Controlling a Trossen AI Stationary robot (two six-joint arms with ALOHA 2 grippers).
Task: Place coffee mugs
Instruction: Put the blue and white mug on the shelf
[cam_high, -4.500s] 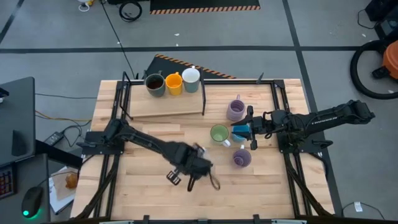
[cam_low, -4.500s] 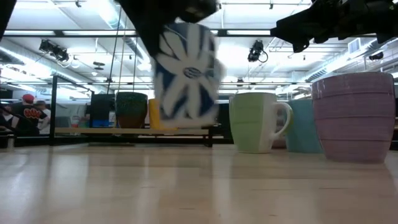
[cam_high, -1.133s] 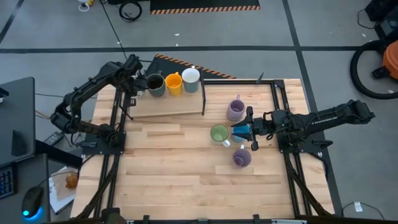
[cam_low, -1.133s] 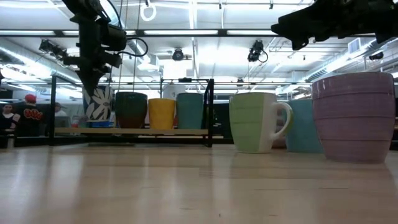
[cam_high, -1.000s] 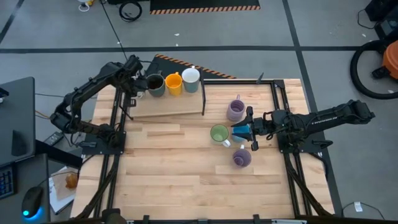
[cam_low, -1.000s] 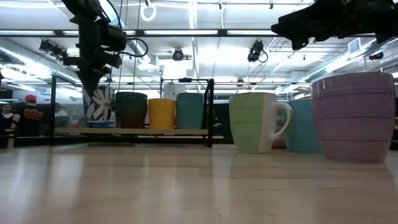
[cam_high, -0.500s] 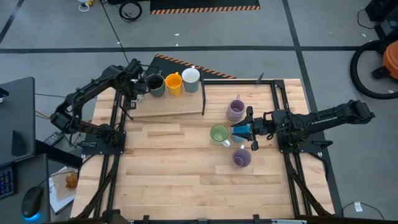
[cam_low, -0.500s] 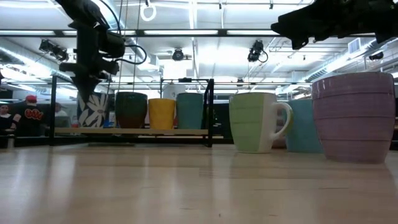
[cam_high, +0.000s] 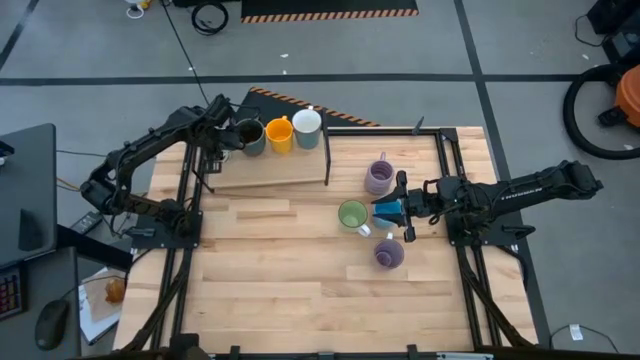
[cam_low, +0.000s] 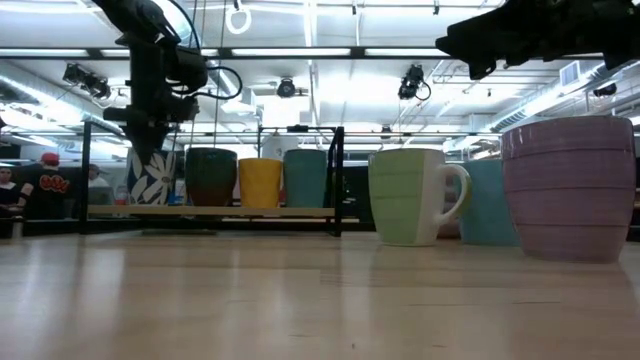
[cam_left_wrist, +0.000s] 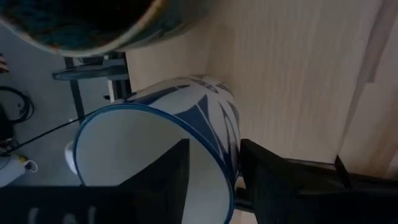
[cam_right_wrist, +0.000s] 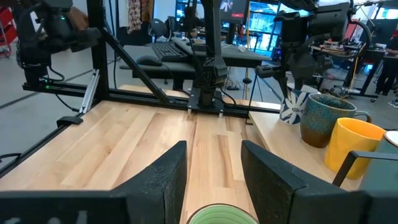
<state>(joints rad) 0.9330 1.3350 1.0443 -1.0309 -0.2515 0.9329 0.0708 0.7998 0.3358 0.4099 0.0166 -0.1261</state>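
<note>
White-and-blue floral mug (cam_low: 152, 178) stands on raised wooden board (cam_high: 270, 168), beside dark brown mug (cam_low: 211, 176); pattern visible only from low and wrist views. Left gripper (cam_low: 146, 140) straddles its rim, fingers spread, unclenched. Right gripper (cam_high: 403, 209) open beside green mug (cam_high: 352, 215).

Near half of the worktop (cam_high: 290, 280) lies bare. Mugs crowd the raised board (cam_high: 270, 172) at the back; green mug (cam_high: 352, 215) and lavender mugs (cam_high: 380, 177) stand around and below the right claw (cam_high: 403, 212).
</note>
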